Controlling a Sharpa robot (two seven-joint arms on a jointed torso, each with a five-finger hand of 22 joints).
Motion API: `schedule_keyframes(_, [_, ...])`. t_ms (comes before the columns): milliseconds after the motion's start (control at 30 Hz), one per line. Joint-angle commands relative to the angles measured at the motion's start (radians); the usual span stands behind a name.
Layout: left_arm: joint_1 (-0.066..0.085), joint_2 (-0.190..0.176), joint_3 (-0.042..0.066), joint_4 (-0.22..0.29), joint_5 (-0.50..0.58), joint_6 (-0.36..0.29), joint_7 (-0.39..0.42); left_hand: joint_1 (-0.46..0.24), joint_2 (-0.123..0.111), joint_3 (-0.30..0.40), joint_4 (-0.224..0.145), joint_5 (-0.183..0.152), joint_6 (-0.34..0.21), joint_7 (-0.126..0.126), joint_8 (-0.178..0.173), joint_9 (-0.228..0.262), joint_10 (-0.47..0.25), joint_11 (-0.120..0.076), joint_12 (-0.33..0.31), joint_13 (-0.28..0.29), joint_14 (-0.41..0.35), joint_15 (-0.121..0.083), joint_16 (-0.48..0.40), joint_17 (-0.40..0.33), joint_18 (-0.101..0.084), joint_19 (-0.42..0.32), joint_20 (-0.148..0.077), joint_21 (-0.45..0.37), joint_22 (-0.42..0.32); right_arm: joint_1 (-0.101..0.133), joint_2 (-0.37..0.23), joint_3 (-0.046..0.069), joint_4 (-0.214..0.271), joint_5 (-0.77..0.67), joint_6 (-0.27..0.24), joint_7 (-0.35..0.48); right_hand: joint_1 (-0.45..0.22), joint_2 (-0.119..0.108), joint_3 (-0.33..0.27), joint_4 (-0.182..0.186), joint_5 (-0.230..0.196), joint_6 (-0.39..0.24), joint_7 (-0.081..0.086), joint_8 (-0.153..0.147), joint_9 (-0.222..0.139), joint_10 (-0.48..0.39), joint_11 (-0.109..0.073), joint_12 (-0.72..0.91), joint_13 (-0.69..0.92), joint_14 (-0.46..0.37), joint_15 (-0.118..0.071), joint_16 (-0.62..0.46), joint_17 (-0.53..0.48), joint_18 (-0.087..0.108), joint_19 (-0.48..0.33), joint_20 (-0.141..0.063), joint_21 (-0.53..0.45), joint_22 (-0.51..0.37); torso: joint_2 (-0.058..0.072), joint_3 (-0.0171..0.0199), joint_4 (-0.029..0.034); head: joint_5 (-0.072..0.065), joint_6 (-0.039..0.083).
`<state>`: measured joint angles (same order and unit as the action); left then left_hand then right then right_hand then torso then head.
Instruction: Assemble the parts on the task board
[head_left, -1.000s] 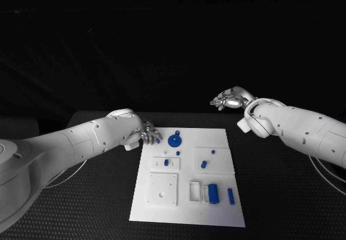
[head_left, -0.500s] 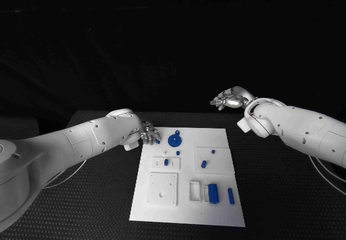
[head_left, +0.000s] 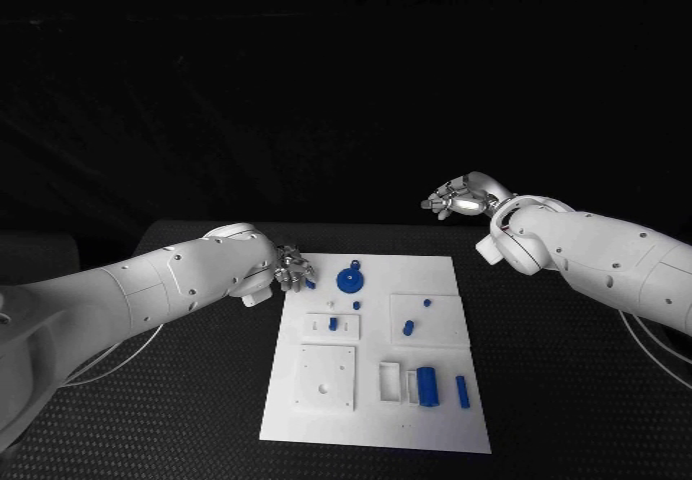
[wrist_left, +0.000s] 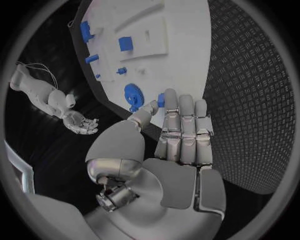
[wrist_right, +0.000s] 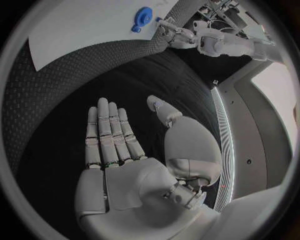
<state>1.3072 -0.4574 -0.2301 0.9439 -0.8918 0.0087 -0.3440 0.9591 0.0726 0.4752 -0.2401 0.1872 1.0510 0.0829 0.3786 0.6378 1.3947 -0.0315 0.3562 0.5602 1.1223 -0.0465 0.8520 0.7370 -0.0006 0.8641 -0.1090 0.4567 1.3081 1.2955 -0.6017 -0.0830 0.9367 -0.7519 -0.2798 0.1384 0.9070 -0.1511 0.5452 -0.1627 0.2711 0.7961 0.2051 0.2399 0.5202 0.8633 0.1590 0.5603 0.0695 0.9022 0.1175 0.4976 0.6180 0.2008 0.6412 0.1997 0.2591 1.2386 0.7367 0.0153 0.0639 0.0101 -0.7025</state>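
The white task board lies in the middle of the table and carries several blue parts. A round blue gear sits near its far left corner, also seen as the gear from the left wrist. My left hand hovers at that corner, just left of the gear. It pinches a small blue part between thumb and fingertip. My right hand is raised beyond the board's far right corner, fingers apart and holding nothing, as the right hand palm shows.
Small blue pegs stand in white blocks mid-board. A thick blue cylinder and a thin blue rod lie near the front right. A white square block sits front left. Black textured table surrounds the board.
My left hand has shifted slightly left, away from the gear, still holding the small blue part. The right hand has stayed in place.
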Motion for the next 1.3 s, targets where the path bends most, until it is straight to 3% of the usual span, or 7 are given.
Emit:
schedule_keyframes(33, [0.002, -0.026, 0.002, 0.048, 0.028, -0.067, -0.009, -0.007, 0.006, -0.001, -0.008, 0.007, 0.029, -0.021, 0.008, 0.006, 0.011, -0.003, 0.006, 0.003, 0.010, 0.001, 0.005, 0.002, 0.001, 0.011, -0.025, 0.007, 0.024, 0.000, -0.004, 0.001, 0.001, -0.002, 0.008, 0.006, -0.005, 0.002, -0.002, -0.003, 0.006, -0.006, 0.006, 0.005, -0.001, 0.007, 0.003, -0.005, -0.001, 0.002, 0.004, -0.007, 0.002, 0.003, 0.000, 0.004, -0.005, 0.001, -0.002, 0.0004, 0.0016, 0.002, -0.002])
schedule_keyframes(167, [0.015, -0.072, 0.001, 0.125, 0.028, -0.103, -0.014, -0.010, 0.004, 0.000, -0.011, 0.017, 0.034, -0.023, 0.010, 0.010, 0.017, -0.006, 0.007, 0.006, 0.017, -0.002, 0.007, 0.003, 0.001, 0.017, -0.028, 0.012, 0.024, 0.000, -0.007, 0.001, 0.002, -0.001, 0.007, 0.006, -0.005, 0.002, -0.002, -0.003, 0.006, -0.007, 0.006, 0.005, -0.001, 0.007, 0.003, -0.005, -0.001, 0.002, 0.004, -0.007, 0.002, 0.003, 0.000, 0.004, -0.006, 0.001, -0.002, 0.0009, 0.0021, 0.006, -0.001])
schedule_keyframes(367, [0.034, -0.129, -0.002, 0.223, 0.016, -0.154, -0.024, -0.011, 0.001, 0.002, -0.014, 0.019, 0.033, -0.024, 0.008, 0.011, 0.018, -0.007, 0.006, 0.008, 0.018, -0.003, 0.007, 0.004, 0.001, 0.014, -0.028, 0.012, 0.024, 0.000, -0.012, 0.001, 0.002, -0.001, 0.005, 0.005, -0.004, 0.001, -0.002, -0.003, 0.006, -0.007, 0.006, 0.006, -0.001, 0.007, 0.003, -0.005, -0.001, 0.002, 0.004, -0.007, 0.002, 0.003, 0.000, 0.004, -0.006, 0.002, -0.005, 0.0035, 0.0090, 0.003, -0.005])
schedule_keyframes(533, [0.034, -0.171, -0.007, 0.310, -0.035, -0.181, -0.023, -0.012, -0.002, 0.003, -0.014, 0.019, 0.033, -0.024, 0.007, 0.011, 0.019, -0.007, 0.005, 0.008, 0.020, -0.003, 0.007, 0.004, 0.001, 0.012, -0.027, 0.012, 0.024, 0.000, -0.015, 0.001, 0.003, -0.001, 0.004, 0.006, -0.004, 0.001, -0.002, -0.003, 0.006, -0.007, 0.006, 0.006, -0.002, 0.007, 0.003, -0.006, -0.001, 0.002, 0.004, -0.007, 0.002, 0.003, 0.000, 0.004, -0.007, 0.002, -0.007, 0.0047, 0.0133, 0.000, -0.006])
schedule_keyframes(733, [0.033, -0.194, -0.009, 0.368, -0.095, -0.192, -0.025, -0.012, -0.006, 0.005, -0.013, 0.020, 0.036, -0.025, 0.007, 0.012, 0.023, -0.008, 0.005, 0.010, 0.024, -0.005, 0.007, 0.004, 0.001, 0.011, -0.027, 0.014, 0.025, 0.000, -0.017, 0.000, 0.006, -0.001, 0.005, 0.006, -0.004, 0.001, -0.002, -0.004, 0.006, -0.007, 0.006, 0.006, -0.002, 0.007, 0.004, -0.006, -0.001, 0.002, 0.004, -0.007, 0.002, 0.003, 0.000, 0.004, -0.007, 0.002, -0.006, 0.0043, 0.0128, 0.002, -0.010])
schedule_keyframes(1300, [-0.015, -0.229, -0.010, 0.467, -0.171, -0.254, -0.056, -0.012, -0.016, 0.012, -0.007, 0.028, 0.046, -0.028, 0.006, 0.013, 0.031, -0.011, 0.004, 0.013, 0.033, -0.008, 0.007, 0.005, 0.001, 0.012, -0.029, 0.021, 0.025, 0.000, -0.026, 0.000, 0.008, 0.000, 0.004, 0.006, -0.004, 0.000, -0.002, -0.004, 0.006, -0.007, 0.006, 0.006, -0.002, 0.007, 0.003, -0.006, -0.001, 0.002, 0.004, -0.008, 0.003, 0.003, 0.001, 0.004, -0.008, 0.003, -0.006, 0.0051, 0.0110, 0.002, -0.023])
